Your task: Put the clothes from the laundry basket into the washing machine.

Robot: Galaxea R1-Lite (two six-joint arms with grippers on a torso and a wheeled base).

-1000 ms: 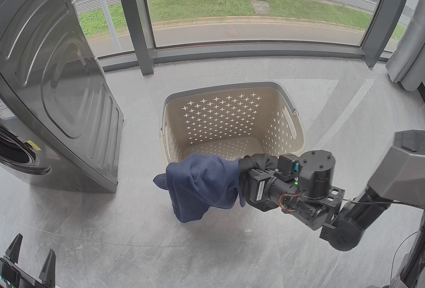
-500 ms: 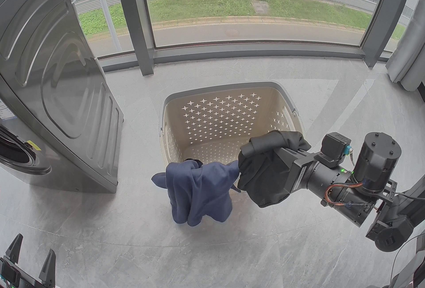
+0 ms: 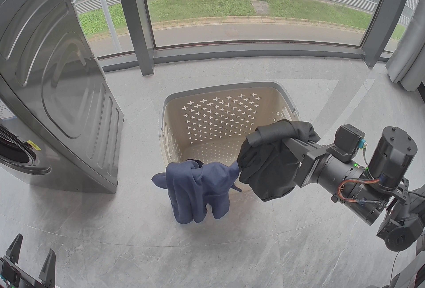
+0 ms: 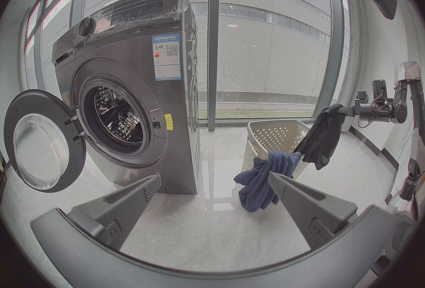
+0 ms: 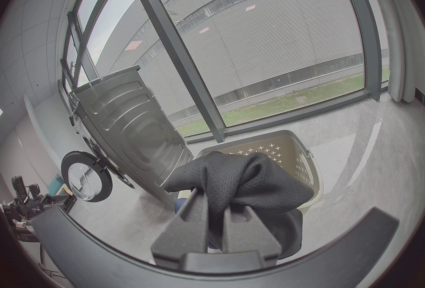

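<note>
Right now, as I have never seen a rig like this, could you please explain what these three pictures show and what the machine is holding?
It is a wheeled robot with two arms. One picture looks down from a camera on its head; the other two come from cameras on its wrists. On the floor stand a washing machine, its round door open, and a cream laundry basket. The right arm's fingers are shut on a black garment, lifted at the basket's near side. A blue garment hangs over the basket's near rim, beside the black one. The left arm's fingers are open and hold nothing, low down and facing the washer.
</note>
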